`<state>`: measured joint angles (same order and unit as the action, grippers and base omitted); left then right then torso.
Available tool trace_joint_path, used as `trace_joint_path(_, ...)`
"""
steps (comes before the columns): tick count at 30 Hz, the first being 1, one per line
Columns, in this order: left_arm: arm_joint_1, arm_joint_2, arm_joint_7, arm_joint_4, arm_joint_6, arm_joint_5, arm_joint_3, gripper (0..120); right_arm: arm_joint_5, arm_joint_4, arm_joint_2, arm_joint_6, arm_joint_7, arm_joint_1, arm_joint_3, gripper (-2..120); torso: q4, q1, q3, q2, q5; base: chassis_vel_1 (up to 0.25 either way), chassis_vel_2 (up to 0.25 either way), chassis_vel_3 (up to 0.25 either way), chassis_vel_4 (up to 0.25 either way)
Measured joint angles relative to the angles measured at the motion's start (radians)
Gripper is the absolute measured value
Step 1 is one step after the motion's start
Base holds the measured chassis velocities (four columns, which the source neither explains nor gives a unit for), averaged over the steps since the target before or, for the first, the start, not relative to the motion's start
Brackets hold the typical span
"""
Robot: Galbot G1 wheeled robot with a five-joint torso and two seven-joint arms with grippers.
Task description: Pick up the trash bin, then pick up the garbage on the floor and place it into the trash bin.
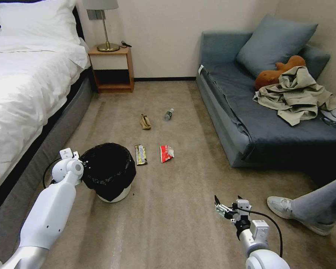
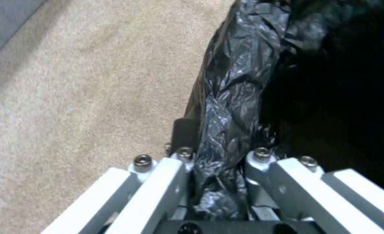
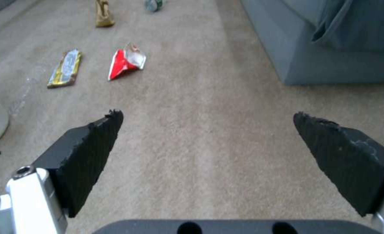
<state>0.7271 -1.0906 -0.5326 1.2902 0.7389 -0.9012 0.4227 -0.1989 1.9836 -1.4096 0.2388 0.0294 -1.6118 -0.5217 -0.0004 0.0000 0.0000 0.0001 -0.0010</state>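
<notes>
Beige carpet (image 1: 183, 220) from wall to wall, short-piled, faintly striped. White-sheeted bed (image 1: 22, 86) along the left side, dark base beneath. Wooden nightstand (image 1: 112, 69) in the far corner with a brass lamp (image 1: 105, 26) on top. Grey-blue sofa (image 1: 250, 123) along the right wall, bearing a matching cushion (image 1: 274, 43), a brown plush toy (image 1: 276, 74) and a crumpled khaki garment (image 1: 296, 95).

Trash bin (image 1: 109, 172) upright on the carpet near the bed, white body, crinkled black bag (image 2: 231, 84) draped over the rim. Left hand (image 1: 82, 164) at the bin's near-left rim; in the left wrist view, pressed together on a fold of the bag at the rim (image 2: 218, 182), one finger (image 2: 184, 133) outside the wall.

Garbage scattered on the open floor beyond the bin, every piece apart from the others. Brown-gold bar wrapper (image 1: 140, 154) just beside the bin. Red-and-white snack wrapper (image 1: 166, 153) near it, toward the sofa. Farther back, crumpled tan paper bag (image 1: 145, 121) and small clear bottle (image 1: 169, 114) lying on its side.

Right hand (image 1: 227, 204) low over bare carpet, well apart from the litter, spread wide, black pads (image 3: 92, 143) far apart with nothing between.
</notes>
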Motion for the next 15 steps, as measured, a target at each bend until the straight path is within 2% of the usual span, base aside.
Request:
trace_joint_path(11, 0.014, 0.019, 0.038, 0.054, -0.001, 0.109, 0.010, 4, 0.003, -0.015, -0.001, -0.004, -0.002, 0.002, 0.007, 100, 0.0003, 0.000, 0.000, 0.000, 0.0008, 0.000, 0.000, 0.000, 0.000)
trace_joint_path(15, 0.025, 0.031, 0.069, 0.081, -0.009, 0.202, 0.017, 3, -0.009, -0.015, 0.001, -0.010, -0.005, 0.002, 0.006, 100, 0.0003, 0.000, 0.000, 0.000, 0.0008, 0.000, 0.000, 0.000, 0.000)
